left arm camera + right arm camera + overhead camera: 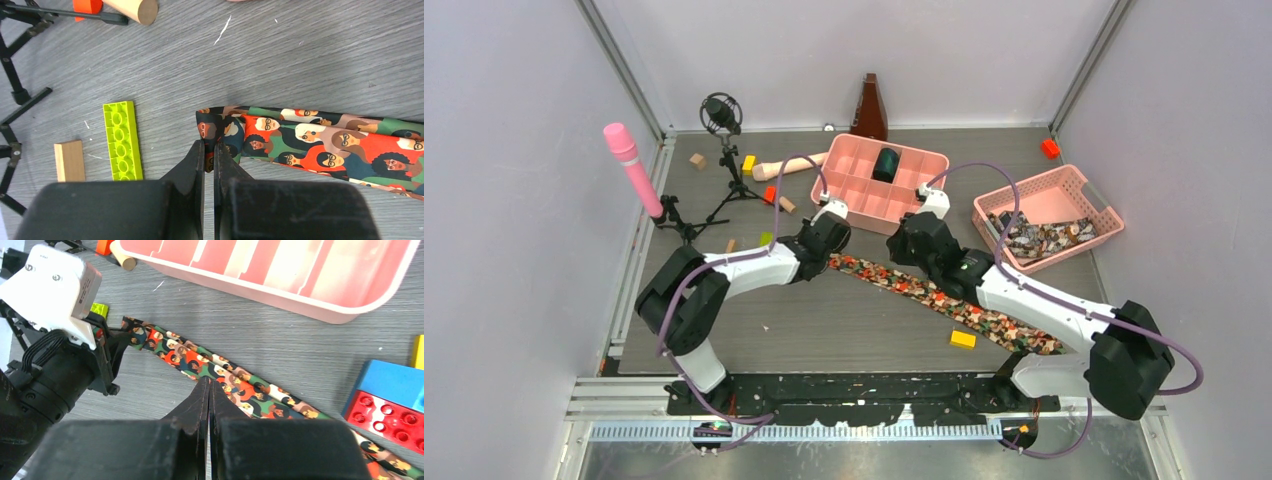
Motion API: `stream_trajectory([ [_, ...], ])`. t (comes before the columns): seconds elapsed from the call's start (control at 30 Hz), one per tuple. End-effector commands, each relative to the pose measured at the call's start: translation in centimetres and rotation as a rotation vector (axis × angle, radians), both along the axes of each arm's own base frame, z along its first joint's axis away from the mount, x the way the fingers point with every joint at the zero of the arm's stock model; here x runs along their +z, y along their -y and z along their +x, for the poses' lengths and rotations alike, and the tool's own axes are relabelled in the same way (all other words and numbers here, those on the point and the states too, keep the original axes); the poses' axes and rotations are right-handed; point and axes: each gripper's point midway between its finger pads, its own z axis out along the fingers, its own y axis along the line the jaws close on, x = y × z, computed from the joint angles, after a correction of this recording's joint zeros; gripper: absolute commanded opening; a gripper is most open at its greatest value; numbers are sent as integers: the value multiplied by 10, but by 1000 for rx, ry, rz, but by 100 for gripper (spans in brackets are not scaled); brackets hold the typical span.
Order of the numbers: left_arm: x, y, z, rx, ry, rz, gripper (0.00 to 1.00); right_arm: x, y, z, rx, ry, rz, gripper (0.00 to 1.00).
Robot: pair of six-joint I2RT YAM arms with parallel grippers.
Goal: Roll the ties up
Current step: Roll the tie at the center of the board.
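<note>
A long narrow tie [944, 300] with a busy red, orange, green and dark print lies diagonally across the grey table. Its folded left end [220, 127] shows in the left wrist view. My left gripper [209, 152] is shut on that end, with fabric pinched between the fingertips. My right gripper [209, 384] is shut. Its tips hover above the near edge of the tie [235, 382] further along, with no fabric visible between them. In the top view the left gripper [826, 246] and right gripper [921, 262] stand close together over the tie's left half.
A pink compartment tray [856, 190] holding a dark roll [885, 163] stands behind the grippers. A pink basket [1064, 195] with more printed ties [1039, 238] is at the right. Loose blocks: lime brick [122, 140], wooden block [70, 160], yellow block [963, 339], blue and red bricks [395, 390]. Microphone stands are at the back left.
</note>
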Motion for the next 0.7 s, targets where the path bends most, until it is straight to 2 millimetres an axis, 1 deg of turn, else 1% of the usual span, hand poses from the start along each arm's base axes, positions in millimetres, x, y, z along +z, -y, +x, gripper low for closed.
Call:
stream_trajectory([
  [0.0,19,3,12,16,84,69,0,6,20,2,-47,29,-25,3],
  [0.27,16,17,6,-29,118,180,0,9,34,3,-77,33,-26,3],
  [0.43,12,26,3,-54,130,236,0,13,39,2,-88,41,-21,3],
  [0.67,8,35,-2,-83,144,297,0,13,43,2,-97,42,-20,3],
])
